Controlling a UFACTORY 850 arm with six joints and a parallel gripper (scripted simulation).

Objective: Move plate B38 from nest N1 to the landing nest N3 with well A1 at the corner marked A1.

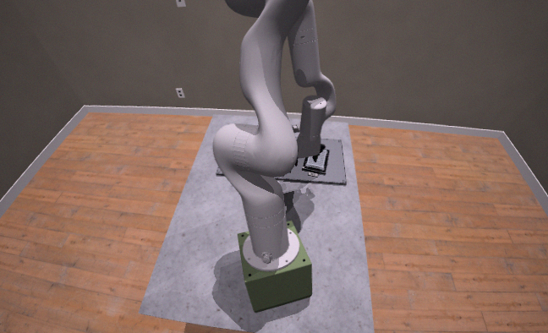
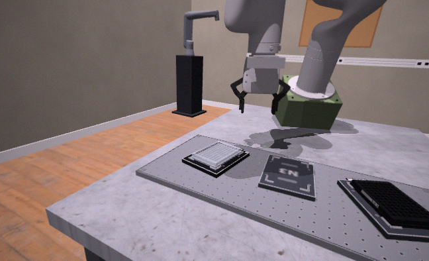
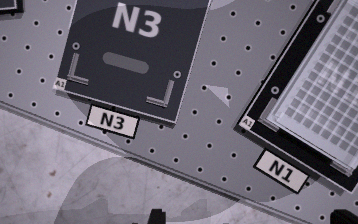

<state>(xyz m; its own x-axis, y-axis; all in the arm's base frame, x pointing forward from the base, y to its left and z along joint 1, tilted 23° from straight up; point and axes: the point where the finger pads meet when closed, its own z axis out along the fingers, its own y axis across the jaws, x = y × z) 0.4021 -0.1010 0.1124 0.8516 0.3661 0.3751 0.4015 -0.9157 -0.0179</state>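
A clear well plate [image 2: 217,154] sits flat on nest N1 at the left of the perforated deck; it also shows in the wrist view [image 3: 332,85], with the N1 sign [image 3: 281,170] beside it and an A1 mark [image 3: 247,122] at the nest's corner. Nest N3 [image 2: 288,177] lies bare in the middle; in the wrist view it [image 3: 130,55] has corner locators, an A1 mark [image 3: 59,84] and its sign [image 3: 113,121]. A black well plate [image 2: 396,205] sits on the right nest. My gripper [image 2: 257,104] hangs open and empty, high above the table behind the deck. I cannot read the plates' labels.
The perforated deck plate [image 2: 290,192] lies on the grey table. The arm's green base [image 2: 308,104] stands behind it. A black post with a grey pipe [image 2: 189,83] stands on the floor to the left. In the top view the arm [image 1: 265,148] hides most of the deck.
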